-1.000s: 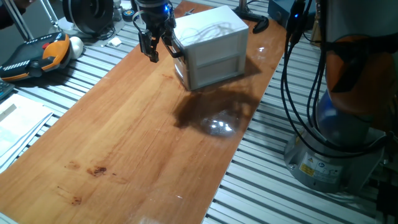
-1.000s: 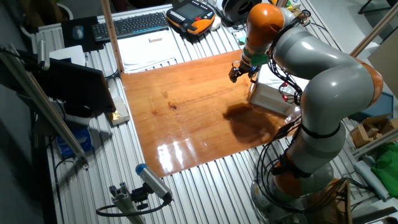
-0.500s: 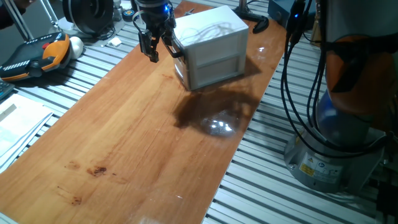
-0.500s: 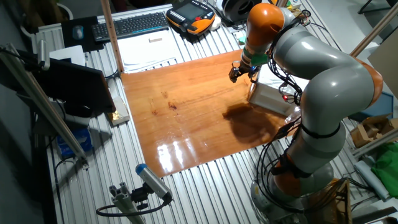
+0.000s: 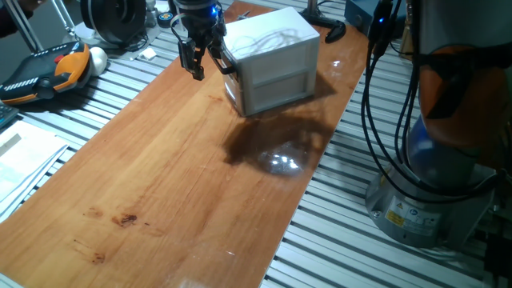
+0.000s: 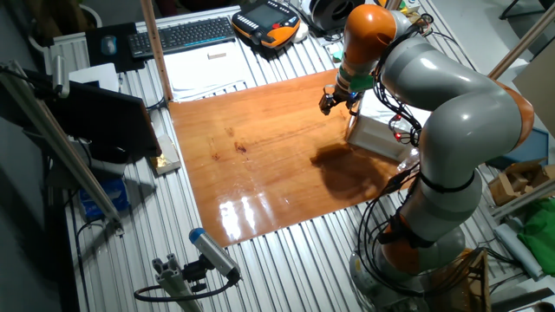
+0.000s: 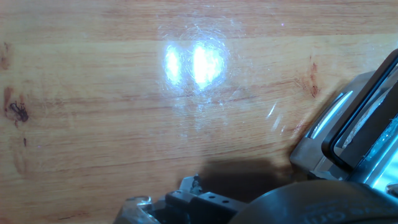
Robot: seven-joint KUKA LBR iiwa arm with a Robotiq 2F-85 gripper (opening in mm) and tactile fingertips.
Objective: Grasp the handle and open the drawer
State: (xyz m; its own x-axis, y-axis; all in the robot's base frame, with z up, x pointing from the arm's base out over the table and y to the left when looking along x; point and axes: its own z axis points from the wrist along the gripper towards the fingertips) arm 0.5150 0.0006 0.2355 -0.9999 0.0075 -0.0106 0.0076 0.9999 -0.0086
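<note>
The gripper [image 5: 198,66] hangs at the 10 o'clock corner of the white box [image 5: 276,56], its black fingers [image 5: 194,64] pointing down at the wooden board [image 5: 176,184]. A short dark bar, apparently the handle [image 5: 225,63], juts from the box's near left face right beside the fingers; it seems to touch them, but the fingers are spread, not clamped on it. The drawer [image 5: 233,92] sits in that same left face of the box (only a thin sliver of its front is visible from this side), and how far out it stands cannot be read.

In the other fixed view the gripper [image 6: 331,99] sits at 9 o'clock of the box [image 6: 379,130], with the grey and orange arm [image 6: 451,113] arching over from 4 o'clock.

The hand view looks down on bare wood [image 7: 124,106] with a bright light glare [image 7: 193,62] near 12 o'clock; the box's drawer front and black handle, with part of the gripper below [image 7: 348,143], fill the 4 o'clock corner.

An orange teach pendant [image 5: 44,72] lies at 9 o'clock on the slatted table [image 5: 352,224].
</note>
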